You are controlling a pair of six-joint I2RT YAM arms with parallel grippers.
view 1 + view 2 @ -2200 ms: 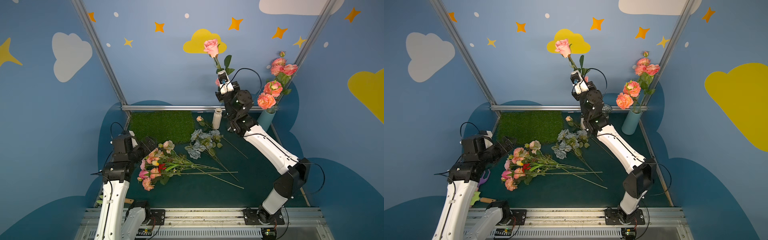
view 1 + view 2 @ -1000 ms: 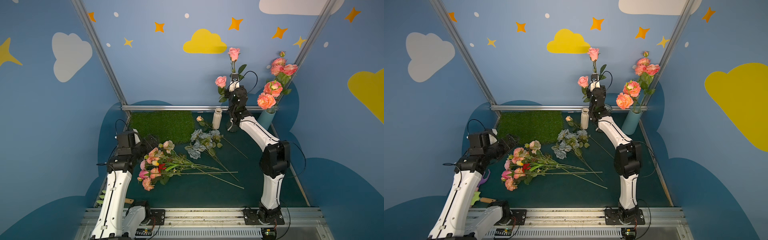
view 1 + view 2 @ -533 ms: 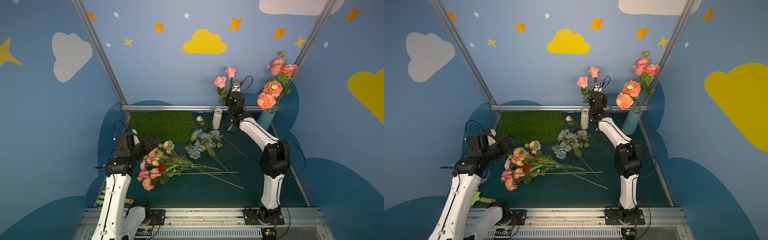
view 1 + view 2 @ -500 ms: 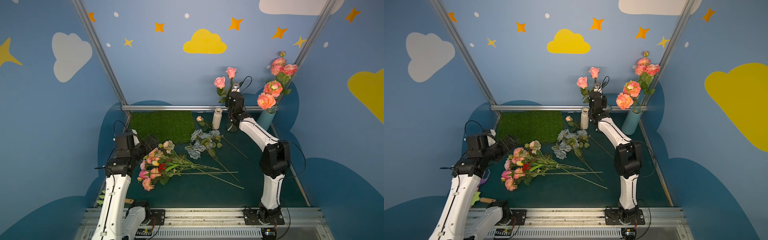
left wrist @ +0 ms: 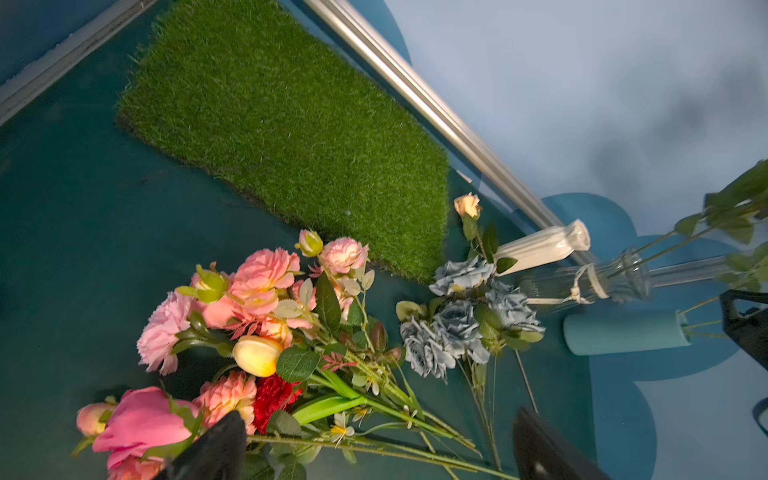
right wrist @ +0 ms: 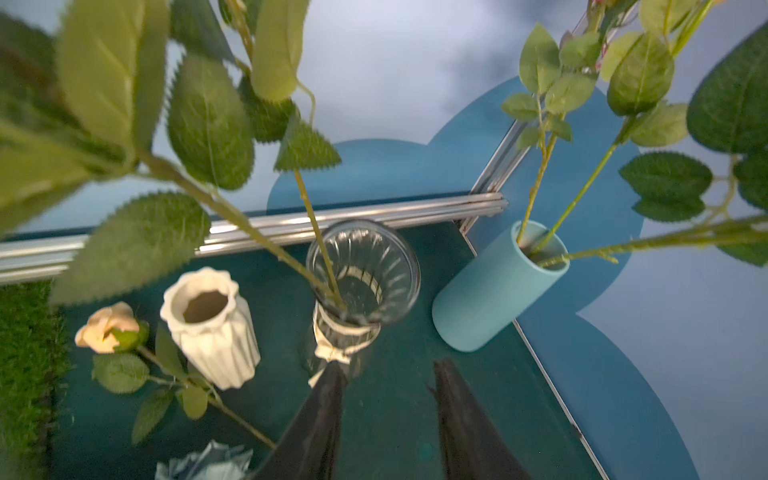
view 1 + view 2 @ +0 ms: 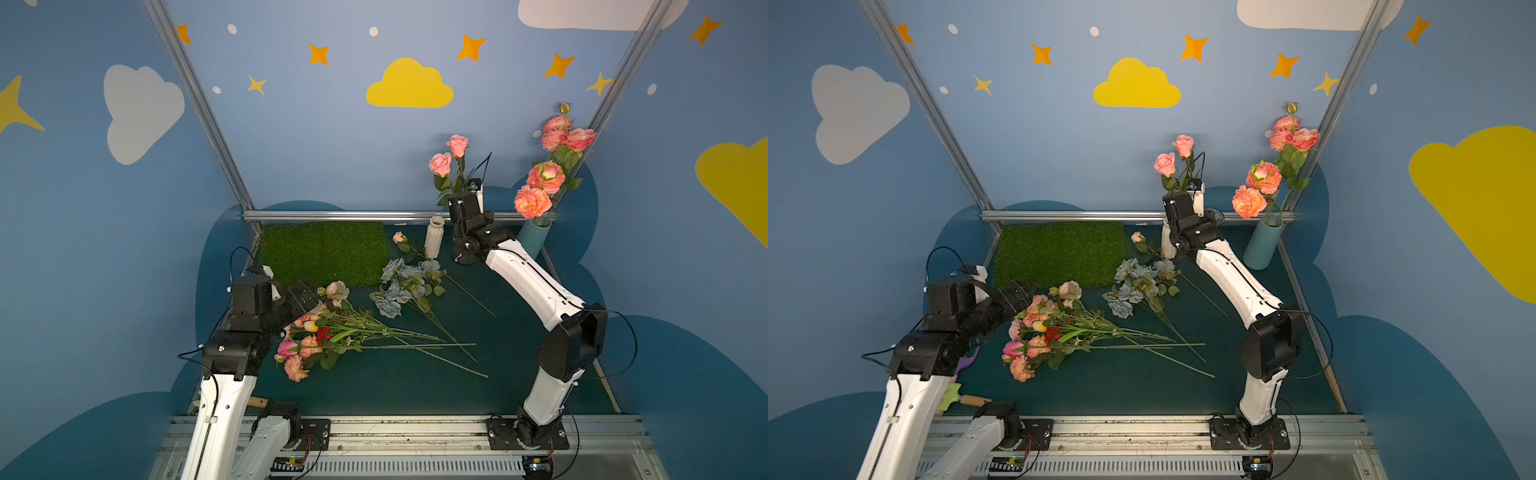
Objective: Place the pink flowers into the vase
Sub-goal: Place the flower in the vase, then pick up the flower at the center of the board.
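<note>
No readable text, labels, brands or numbers in any view.

The clear vase (image 6: 388, 257) was ribbed, glossy glass; the white vase (image 6: 216, 338) and teal vase (image 6: 490, 303) looked matt; the grass mat (image 5: 282, 124), rough.

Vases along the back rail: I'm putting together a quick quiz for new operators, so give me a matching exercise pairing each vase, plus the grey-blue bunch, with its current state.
Column A
1. white ribbed vase
2. clear glass vase
3. teal vase
4. grey-blue rose bunch

Column B
a. lying flat on the table
b. holds two pink roses
c. empty
d. holds salmon ruffled blooms

Pairs: 1-c, 2-b, 3-d, 4-a
</note>
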